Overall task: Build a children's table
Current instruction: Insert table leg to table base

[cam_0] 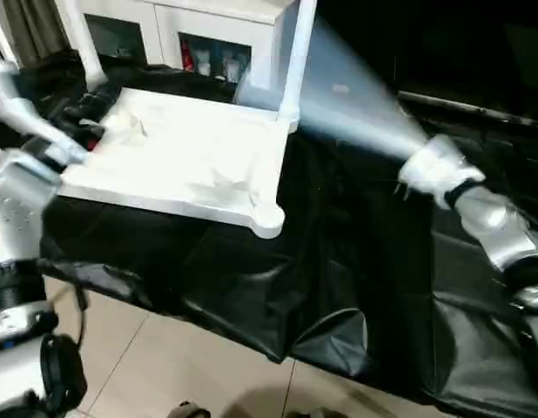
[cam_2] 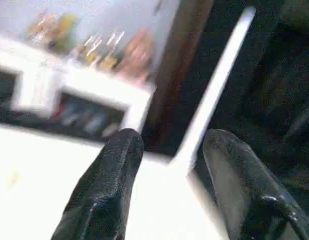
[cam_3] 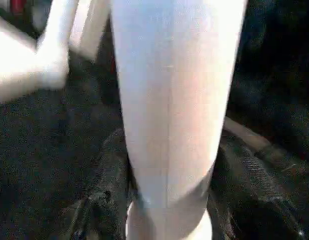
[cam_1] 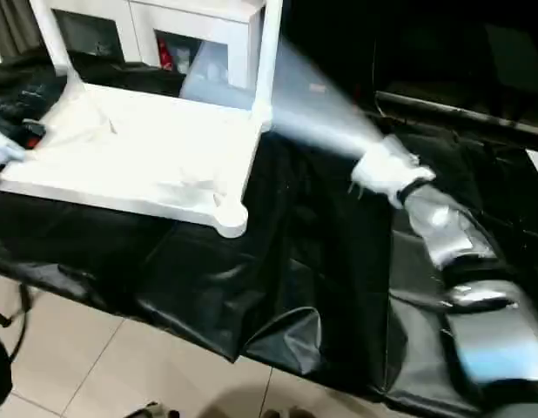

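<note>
The children's table top (cam_0: 191, 157) lies white and upside down on a black-covered surface. Two white legs stand upright in its far corners, one at the left (cam_0: 77, 35) and one at the right (cam_0: 299, 52). Right of the top, my right gripper (cam_0: 430, 170) is shut on another white leg (cam_0: 347, 104), which points toward the far right corner and is blurred by motion. The right wrist view shows that leg (cam_3: 169, 100) between my black fingers (cam_3: 112, 190). My left gripper (cam_0: 88, 109) hovers open over the top's far left corner, with nothing between its fingers (cam_2: 109, 180).
The near right corner socket (cam_0: 267, 218) of the top stands free. Black sheeting (cam_0: 339, 261) drapes over the work surface and its front edge. A white cabinet with glass doors (cam_0: 191, 35) stands behind. Tiled floor (cam_0: 164, 366) lies below.
</note>
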